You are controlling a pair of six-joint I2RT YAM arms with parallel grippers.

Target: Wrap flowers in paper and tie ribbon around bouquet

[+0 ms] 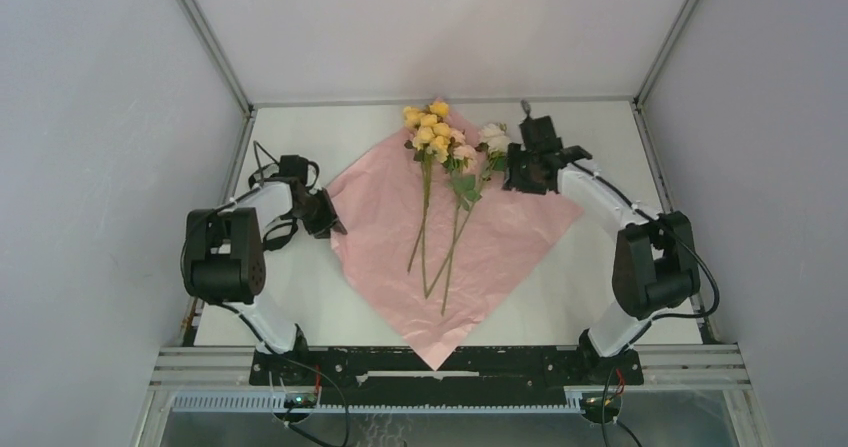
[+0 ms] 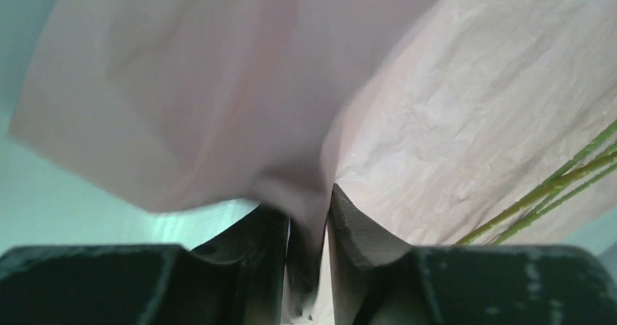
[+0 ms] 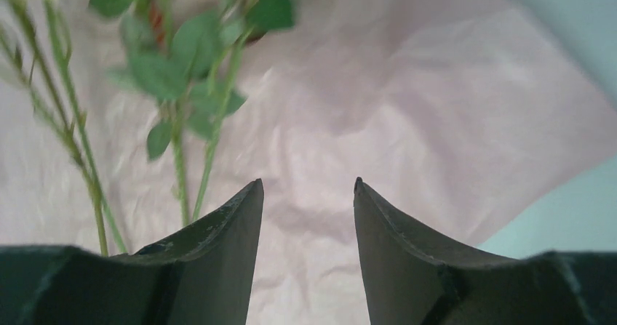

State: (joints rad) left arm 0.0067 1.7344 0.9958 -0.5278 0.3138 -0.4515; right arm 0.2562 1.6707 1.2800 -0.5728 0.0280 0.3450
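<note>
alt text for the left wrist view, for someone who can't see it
A fold of pink paper is pinched between the left arm's two dark jaws at the bottom centre and rises to fill most of the view. Thin green flower stems cross the lower right.

one paper point(image 1: 500, 237), three flower sprays point(image 1: 432, 129), one left hand point(image 1: 335, 225), one right hand point(image 1: 512, 172)
</note>
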